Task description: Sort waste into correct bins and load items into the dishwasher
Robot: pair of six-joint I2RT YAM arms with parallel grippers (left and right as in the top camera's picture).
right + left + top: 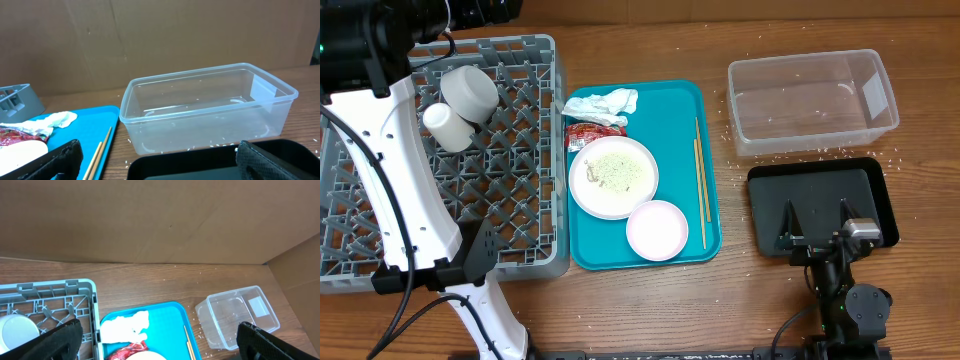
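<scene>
Two white cups (470, 88) (447, 126) lie in the grey dishwasher rack (525, 215). On the teal tray (670, 120) are a plate (613, 176) with food grains, a small bowl (657, 229), chopsticks (700, 180), a crumpled napkin (603, 103) and a red wrapper (588, 133). My left gripper (160, 336) hangs open and empty, high over the seam between rack and tray. My right gripper (817, 222) stands open and empty above the black tray (815, 185). The clear tub (812, 100) sits behind it.
White grains are scattered on the wooden table around the clear tub (205, 107) and the black tray. My white left arm (390, 170) crosses above the rack. A brown cardboard wall closes off the back of the table.
</scene>
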